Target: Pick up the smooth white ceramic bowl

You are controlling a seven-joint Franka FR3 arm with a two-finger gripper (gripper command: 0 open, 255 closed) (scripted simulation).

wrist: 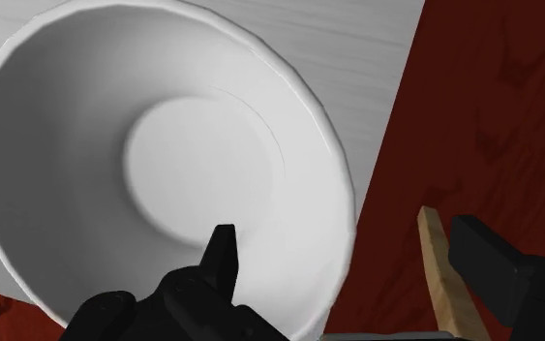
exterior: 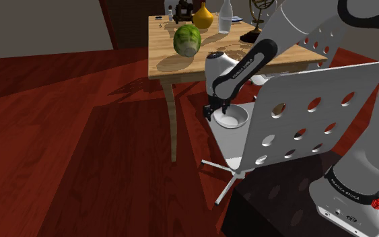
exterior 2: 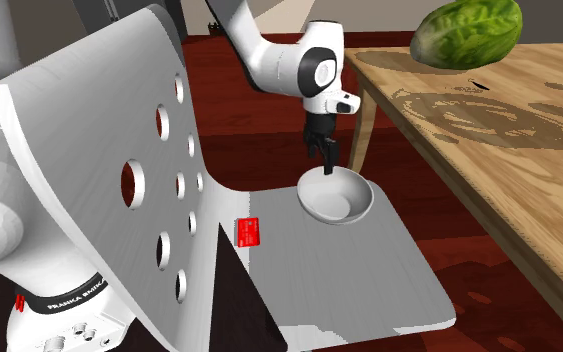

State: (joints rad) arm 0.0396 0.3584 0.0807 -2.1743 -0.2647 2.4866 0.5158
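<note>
1. Spreading over the shoulder view's left, a dark red wooden plank floor (exterior: 60,148) lies under the furniture.
2. A light wooden square table (exterior: 162,47) stands next. A green ribbed oval melon (exterior: 187,40) rests near its front edge, and a yellow pear-shaped vase (exterior: 204,15) and a clear glass bottle (exterior: 225,17) stand further back.
3. Right of the table's leg, the all-black 2-finger gripper (exterior: 220,112) points straight down from the white arm (exterior: 295,27), just above the bowl's table-facing side.
4. Its fingers stand apart. In the wrist view, 1 finger (wrist: 224,254) is inside the bowl and the other (wrist: 493,260) is outside, over the floor, with the rim between them. Neither clasps anything.
5. The smooth white round bowl (exterior: 233,120) sits upright on the seat of a white chair (exterior: 302,128) with round holes in its backrest, near the seat edge that faces the table.
6. In the second exterior view, the order from left to right is the backrest, a small red rectangular tag (exterior 2: 249,231) at the seat's back, the bowl, then the table.
</note>
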